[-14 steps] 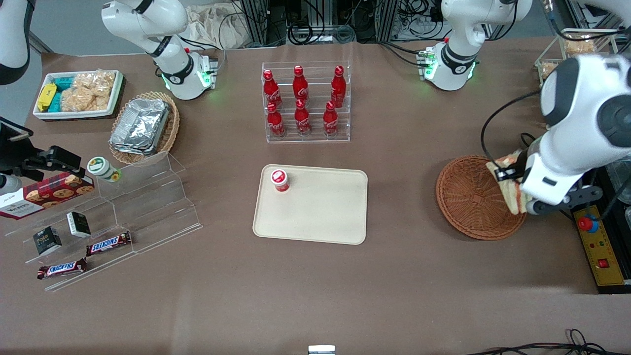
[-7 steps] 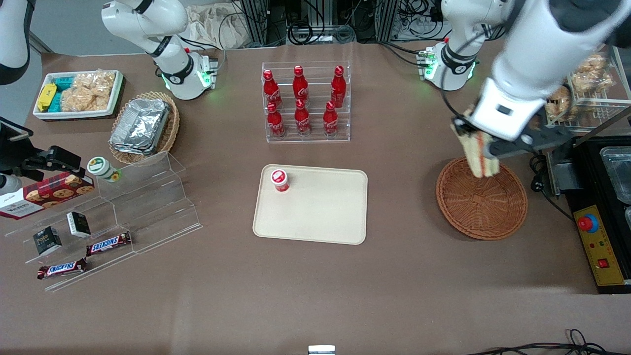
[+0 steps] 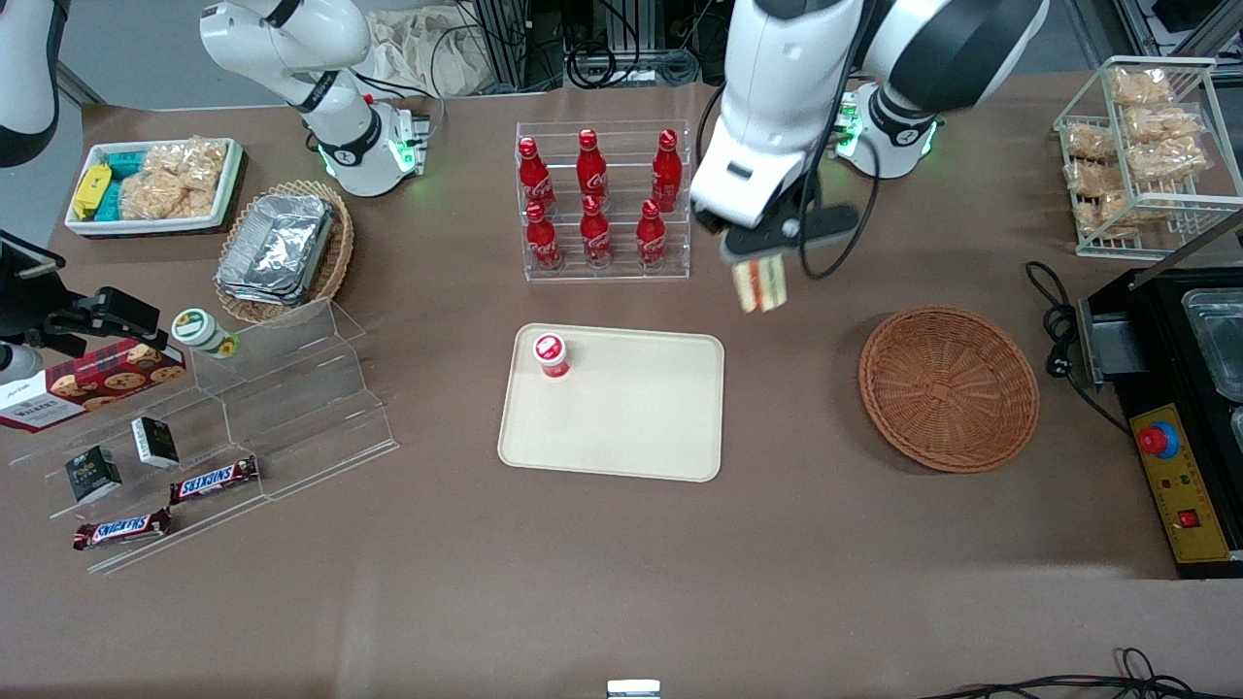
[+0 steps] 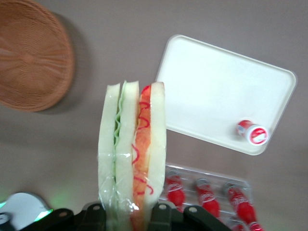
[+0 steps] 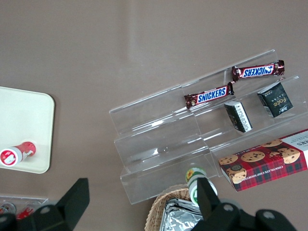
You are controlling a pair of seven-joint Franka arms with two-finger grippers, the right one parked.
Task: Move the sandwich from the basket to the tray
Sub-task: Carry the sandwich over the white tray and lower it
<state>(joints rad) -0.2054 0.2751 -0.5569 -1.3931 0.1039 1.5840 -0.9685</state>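
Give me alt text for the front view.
The left arm's gripper holds the sandwich in the air between the empty basket and the tray, beside a bottle rack. A small red-capped bottle stands on the tray.

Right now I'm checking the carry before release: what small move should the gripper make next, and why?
Probably carry on toward the tray before lowering. The gripper holds the sandwich in the air between the bottle rack and the basket, not yet over the tray. Aim for bare tray, away from the red-capped bottle.
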